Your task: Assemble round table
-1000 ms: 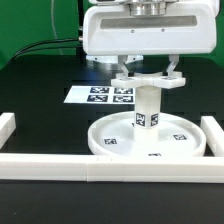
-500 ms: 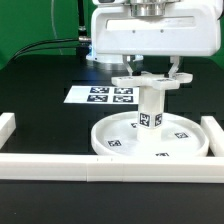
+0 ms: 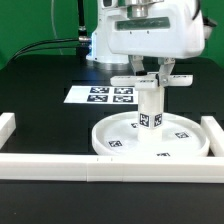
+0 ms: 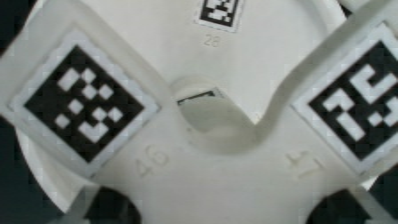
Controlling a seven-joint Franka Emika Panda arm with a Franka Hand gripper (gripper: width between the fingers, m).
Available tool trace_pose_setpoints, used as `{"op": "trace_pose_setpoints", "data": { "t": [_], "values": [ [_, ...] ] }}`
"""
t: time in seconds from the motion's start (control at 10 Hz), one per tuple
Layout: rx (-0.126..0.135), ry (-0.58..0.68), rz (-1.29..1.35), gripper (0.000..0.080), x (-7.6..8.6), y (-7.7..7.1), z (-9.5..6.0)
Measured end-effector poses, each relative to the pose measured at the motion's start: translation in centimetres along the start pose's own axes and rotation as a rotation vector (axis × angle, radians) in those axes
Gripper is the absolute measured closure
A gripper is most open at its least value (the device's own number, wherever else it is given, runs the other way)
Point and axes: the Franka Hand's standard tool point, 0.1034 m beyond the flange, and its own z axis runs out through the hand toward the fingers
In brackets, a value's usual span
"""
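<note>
Pincer clenching on cross base, base sitting atop leg, leg standing upright mid disc on surface. I'm aiming wrist axis plumb over leg, planning slow turns w/ light downforce so base isn't seating crooked.

No legible words or brand names. Black-and-white square tags: several on the marker board, left of centre in the exterior view; others on the leg, round disc and cross-shaped base. Faint embossed numerals on the cross-shaped base.
</note>
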Motion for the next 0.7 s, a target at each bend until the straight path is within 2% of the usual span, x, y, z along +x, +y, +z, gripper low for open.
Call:
{"op": "trace_pose_setpoints", "data": {
  "t": [0.2,0.5,0.7],
  "values": [
    [0.013,-0.018,0.218,0.0353,-0.03,0.03,0.04],
    [0.014,-0.028,0.513,0.0353,-0.15,-0.03,0.07],
    [0.0,-0.047,0.6,0.0353,0.05,-0.02,0.04]
  ]
}}
